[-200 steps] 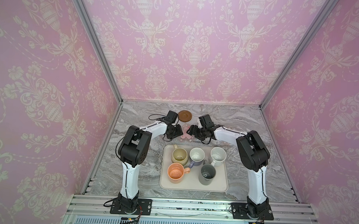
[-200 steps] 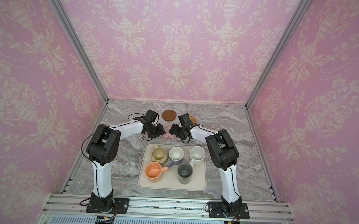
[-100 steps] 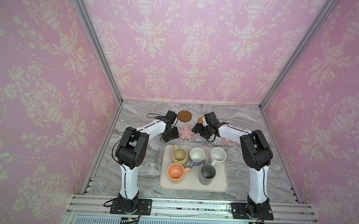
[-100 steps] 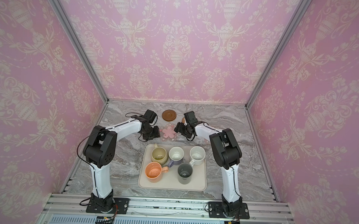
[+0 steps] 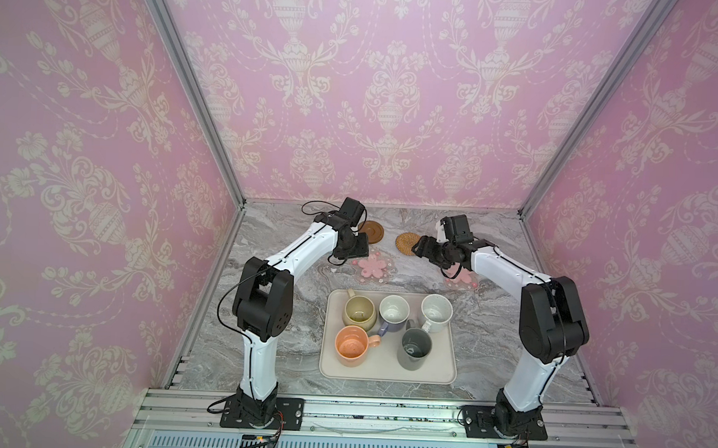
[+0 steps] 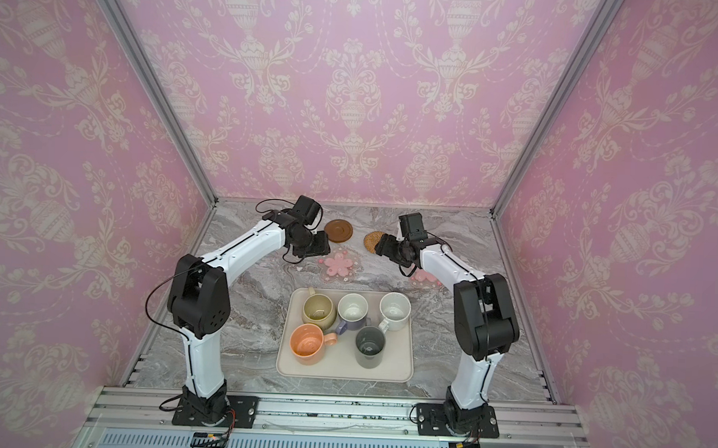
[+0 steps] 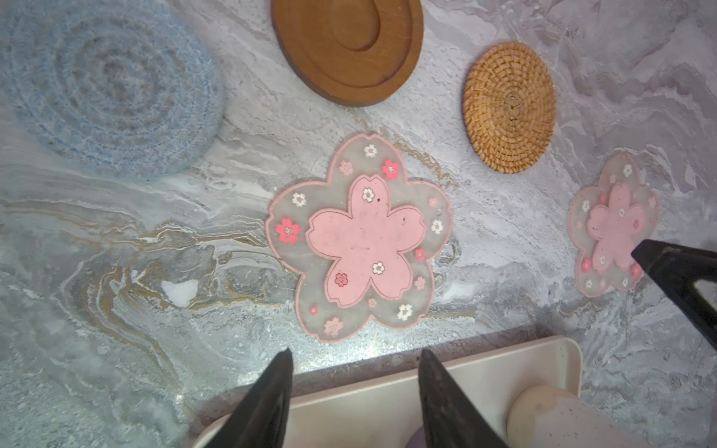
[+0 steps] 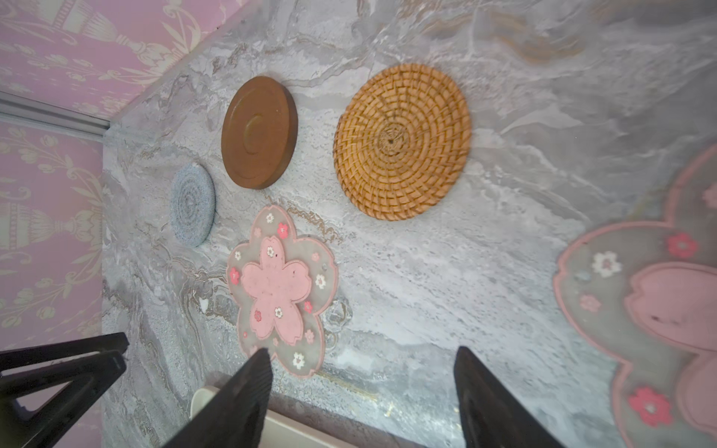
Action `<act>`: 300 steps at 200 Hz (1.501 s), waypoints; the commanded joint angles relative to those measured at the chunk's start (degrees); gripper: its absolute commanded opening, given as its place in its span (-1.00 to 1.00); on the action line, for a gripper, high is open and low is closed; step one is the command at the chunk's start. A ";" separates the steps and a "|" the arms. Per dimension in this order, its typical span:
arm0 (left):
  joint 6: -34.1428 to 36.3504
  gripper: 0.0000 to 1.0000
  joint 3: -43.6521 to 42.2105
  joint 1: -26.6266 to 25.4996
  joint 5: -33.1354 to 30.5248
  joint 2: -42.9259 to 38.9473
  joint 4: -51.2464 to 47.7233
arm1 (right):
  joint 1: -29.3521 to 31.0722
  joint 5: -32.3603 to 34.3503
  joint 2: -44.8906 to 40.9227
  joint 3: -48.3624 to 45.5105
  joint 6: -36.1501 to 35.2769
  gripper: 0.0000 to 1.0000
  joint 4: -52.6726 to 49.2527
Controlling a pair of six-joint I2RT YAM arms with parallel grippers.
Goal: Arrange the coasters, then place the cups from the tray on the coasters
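Note:
Five coasters lie flat on the marble behind the tray (image 5: 384, 369): a blue-grey woven round (image 7: 112, 85), a brown disc (image 5: 373, 230), a tan rattan round (image 5: 406, 243) and two pink flowers (image 5: 374, 267) (image 5: 463, 279). The right arm partly covers the right-hand flower. Five cups stand on the tray: olive (image 5: 358, 312), lavender (image 5: 393, 312), white (image 5: 436, 311), peach (image 5: 351, 345) and dark grey (image 5: 415, 348). My left gripper (image 7: 355, 355) hovers open and empty above the tray's far rim, near the middle flower (image 7: 361, 236). My right gripper (image 8: 361, 353) is open and empty, between the two flowers.
Pink patterned walls close in the marble table (image 5: 270, 312) on three sides, with metal posts at the back corners. The left arm hides the blue-grey coaster in both top views. The other gripper's fingers (image 7: 683, 279) show at the edge of each wrist view.
One second ago both grippers met over the pink flower at the middle. They have since drawn apart and lifted. The flowers still lie apart, one in the middle and one to the right.

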 commanded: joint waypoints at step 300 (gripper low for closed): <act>-10.07 -0.11 34.53 -9.19 12.19 37.73 16.57 | -24.92 -0.14 -10.46 -14.94 -8.63 0.51 -2.08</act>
